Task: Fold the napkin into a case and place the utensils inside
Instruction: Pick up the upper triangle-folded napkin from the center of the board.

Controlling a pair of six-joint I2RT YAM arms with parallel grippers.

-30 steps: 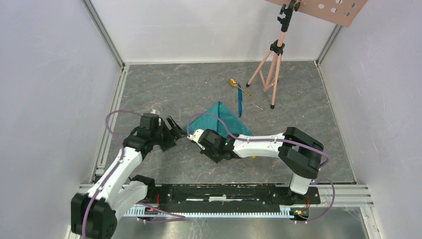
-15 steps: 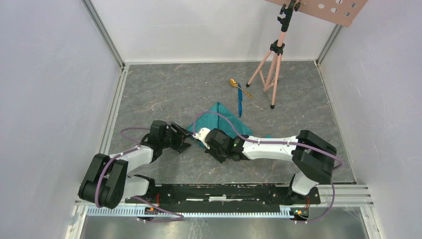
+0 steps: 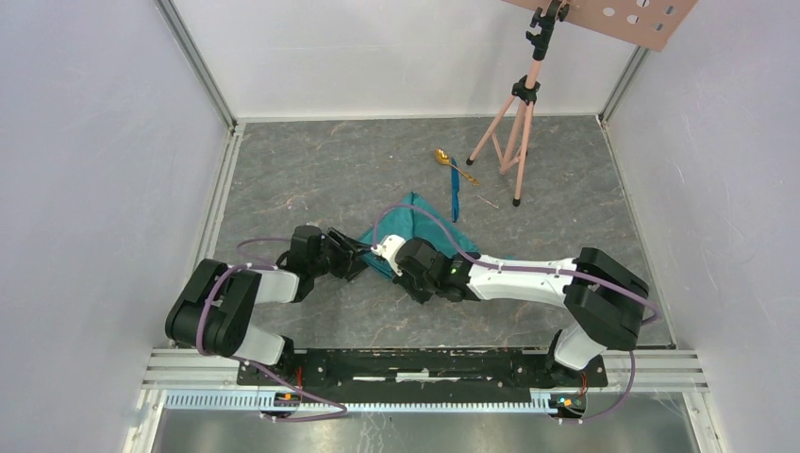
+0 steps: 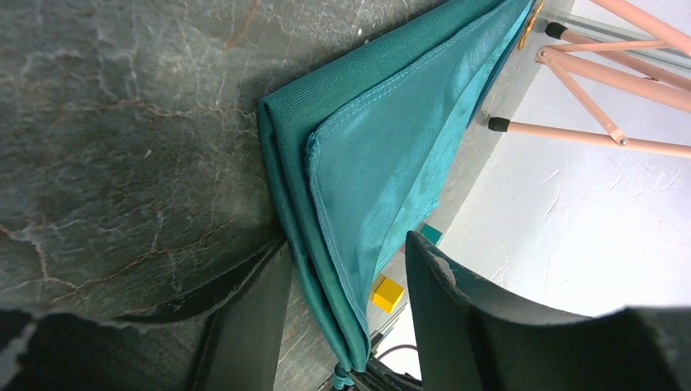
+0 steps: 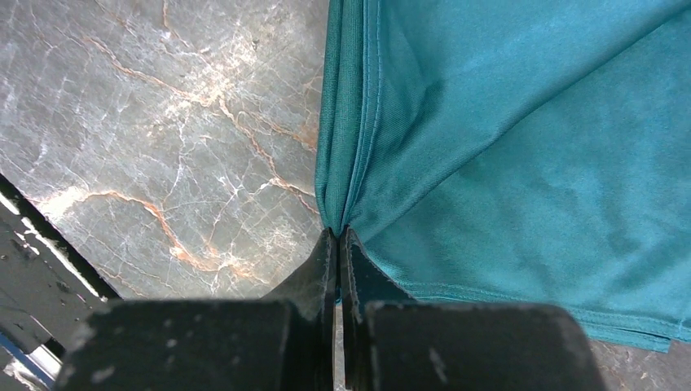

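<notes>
The teal napkin (image 3: 420,219) lies folded in a pointed shape at mid-table. My right gripper (image 3: 387,259) is shut on its near-left folded edge (image 5: 338,238), bunching the layers of cloth (image 5: 505,138). My left gripper (image 3: 358,257) comes in low from the left and stands open, its two fingers astride the same stacked edge (image 4: 346,318) without pressing the napkin (image 4: 383,147). The gold spoon (image 3: 441,157) and the blue knife (image 3: 454,196) lie side by side on the table beyond the napkin.
A pink tripod (image 3: 514,123) stands at the back right, close to the utensils; its legs (image 4: 587,134) show in the left wrist view. A yellow cube (image 4: 388,293) and a teal cube (image 4: 430,235) lie behind the napkin's raised edge. White walls enclose the table.
My left arm has dropped low and slid right, bringing its gripper up to the napkin's edge with the jaws narrowing. My right gripper has barely moved, still pinching the cloth.
</notes>
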